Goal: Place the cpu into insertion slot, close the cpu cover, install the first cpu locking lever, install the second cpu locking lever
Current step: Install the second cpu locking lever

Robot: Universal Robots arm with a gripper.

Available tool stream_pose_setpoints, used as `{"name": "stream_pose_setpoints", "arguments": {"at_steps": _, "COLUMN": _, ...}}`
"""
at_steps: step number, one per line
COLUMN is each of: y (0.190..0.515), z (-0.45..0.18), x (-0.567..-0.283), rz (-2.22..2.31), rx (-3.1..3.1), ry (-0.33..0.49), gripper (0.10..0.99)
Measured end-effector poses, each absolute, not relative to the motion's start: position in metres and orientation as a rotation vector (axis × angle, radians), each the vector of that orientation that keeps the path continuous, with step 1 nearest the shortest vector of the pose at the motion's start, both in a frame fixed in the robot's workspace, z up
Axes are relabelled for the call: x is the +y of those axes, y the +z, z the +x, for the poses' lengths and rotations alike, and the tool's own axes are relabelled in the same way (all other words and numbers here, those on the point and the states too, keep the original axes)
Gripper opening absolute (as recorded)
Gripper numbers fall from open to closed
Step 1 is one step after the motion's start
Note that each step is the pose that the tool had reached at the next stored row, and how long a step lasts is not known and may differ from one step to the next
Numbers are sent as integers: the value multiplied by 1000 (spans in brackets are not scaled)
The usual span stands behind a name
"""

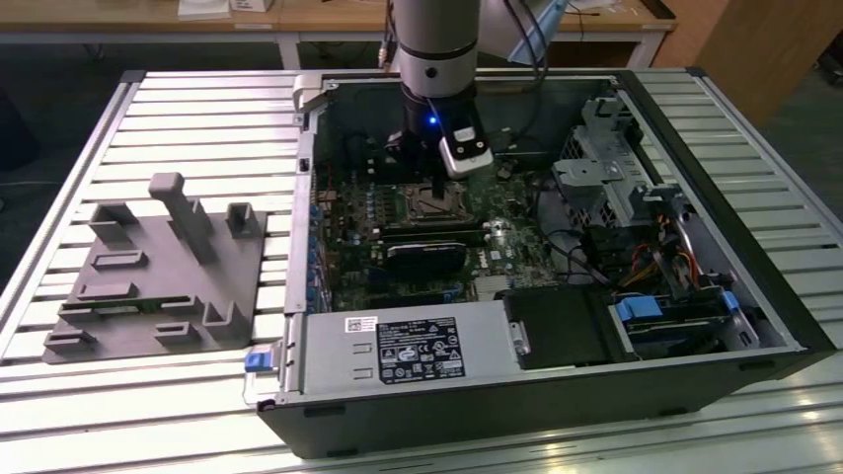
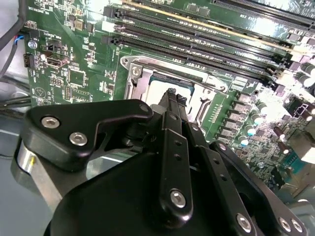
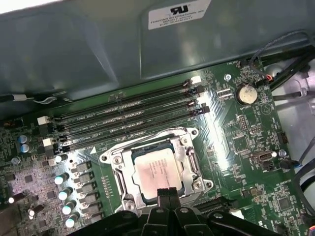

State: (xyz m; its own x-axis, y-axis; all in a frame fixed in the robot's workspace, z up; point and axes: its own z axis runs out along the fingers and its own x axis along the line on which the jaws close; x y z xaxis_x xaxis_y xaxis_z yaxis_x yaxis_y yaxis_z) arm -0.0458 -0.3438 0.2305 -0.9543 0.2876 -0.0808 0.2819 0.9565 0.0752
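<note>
The cpu [image 3: 155, 169] lies flat in the insertion slot [image 1: 429, 201] on the green motherboard, silver top up; it is also partly seen past the fingers in the second wrist view [image 2: 158, 90]. The cpu cover [image 3: 119, 160] lies down around the chip as a bright metal frame [image 2: 134, 81]. Thin lever rods run along the frame's sides; I cannot tell whether they are latched. My gripper [image 3: 168, 192] is shut with nothing between its fingers, its tips just over the socket's edge beside the chip [image 2: 173, 98]. In the exterior view it hangs right above the socket [image 1: 419, 178].
Long black memory slots [image 3: 128, 115] run beside the socket, a row of capacitors [image 3: 64, 196] on another side. A coin battery [image 3: 246, 93] and the grey case wall [image 3: 98, 44] lie beyond. A grey fixture [image 1: 152, 276] stands at the exterior view's left; the power supply [image 1: 409, 351] is in front.
</note>
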Motion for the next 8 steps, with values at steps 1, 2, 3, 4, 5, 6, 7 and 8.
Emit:
{"name": "stream_pose_setpoints", "arguments": {"at_steps": 1, "y": 232, "z": -46, "x": -344, "rz": 440, "rx": 3017, "ry": 96, "gripper": 106}}
{"name": "stream_pose_setpoints", "arguments": {"at_steps": 2, "y": 233, "z": -46, "x": -344, "rz": 440, "rx": 3017, "ry": 96, "gripper": 106}}
{"name": "stream_pose_setpoints", "arguments": {"at_steps": 3, "y": 234, "z": -46, "x": -344, "rz": 440, "rx": 3017, "ry": 96, "gripper": 106}}
{"name": "stream_pose_setpoints", "arguments": {"at_steps": 4, "y": 235, "z": -46, "x": -344, "rz": 440, "rx": 3017, "ry": 96, "gripper": 106}}
{"name": "stream_pose_setpoints", "arguments": {"at_steps": 5, "y": 236, "z": -46, "x": -344, "rz": 440, "rx": 3017, "ry": 96, "gripper": 106}}
{"name": "stream_pose_setpoints", "arguments": {"at_steps": 6, "y": 236, "z": -46, "x": -345, "rz": 440, "rx": 3017, "ry": 96, "gripper": 106}}
{"name": "stream_pose_setpoints", "arguments": {"at_steps": 7, "y": 237, "z": -46, "x": -346, "rz": 440, "rx": 3017, "ry": 96, "gripper": 106}}
{"name": "stream_pose_setpoints", "arguments": {"at_steps": 8, "y": 237, "z": -46, "x": -348, "rz": 440, "rx": 3017, "ry": 96, "gripper": 106}}
